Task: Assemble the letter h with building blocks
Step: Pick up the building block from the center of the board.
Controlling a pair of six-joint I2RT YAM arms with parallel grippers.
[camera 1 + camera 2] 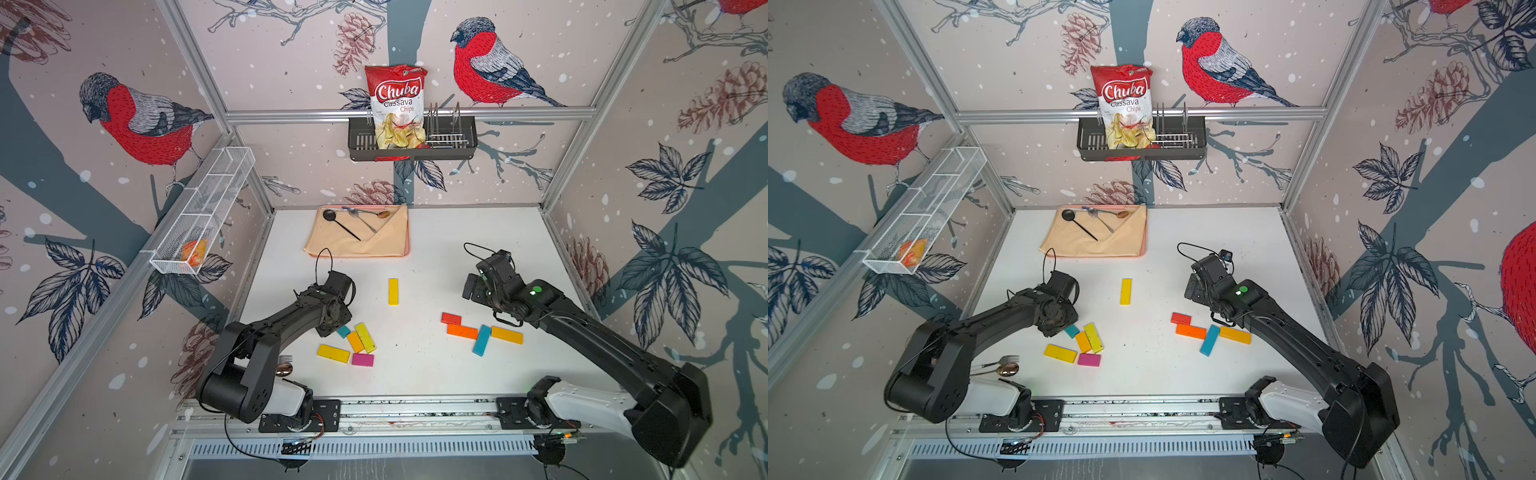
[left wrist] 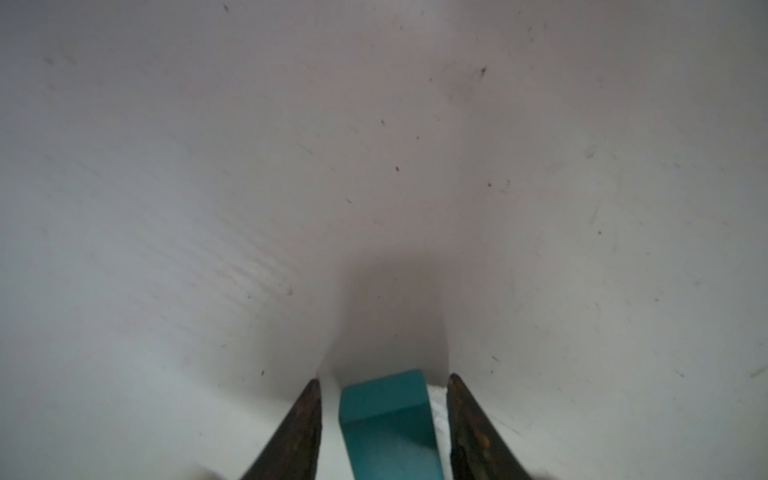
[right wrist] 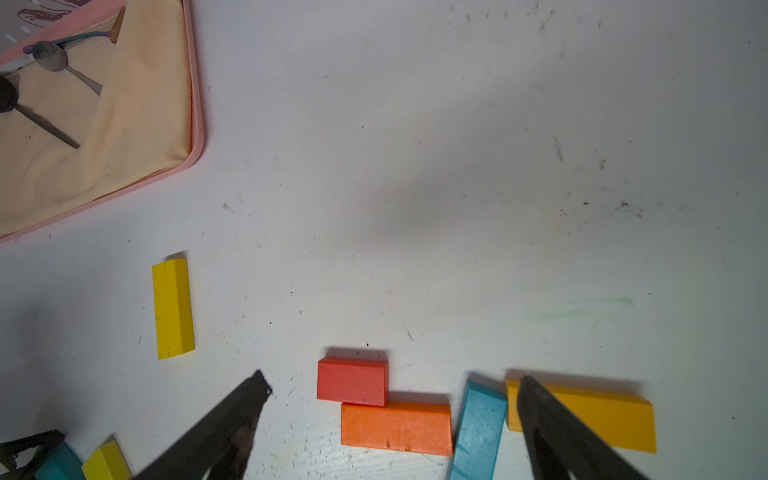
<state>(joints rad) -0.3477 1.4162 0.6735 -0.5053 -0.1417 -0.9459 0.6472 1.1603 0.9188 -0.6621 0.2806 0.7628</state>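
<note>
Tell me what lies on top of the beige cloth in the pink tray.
Three spoons: a black spoon, a silver spoon, a copper-bowled spoon. Anything beneath the folded corner of the cloth is hidden.

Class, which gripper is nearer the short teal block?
Left. The left gripper straddles the short teal block, its jaws either side with gaps showing. The right gripper hangs open far across the table, by the red block.

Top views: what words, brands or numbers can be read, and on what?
"Chuba": white script on the red-and-white snack bag in the black slotted wall basket.
"Cassava": dark letters, same bag.
"Chips": red letters, same bag.
Small print at the bag's top edge and beside "Chips": too small to read.
Nothing else legible.
</note>
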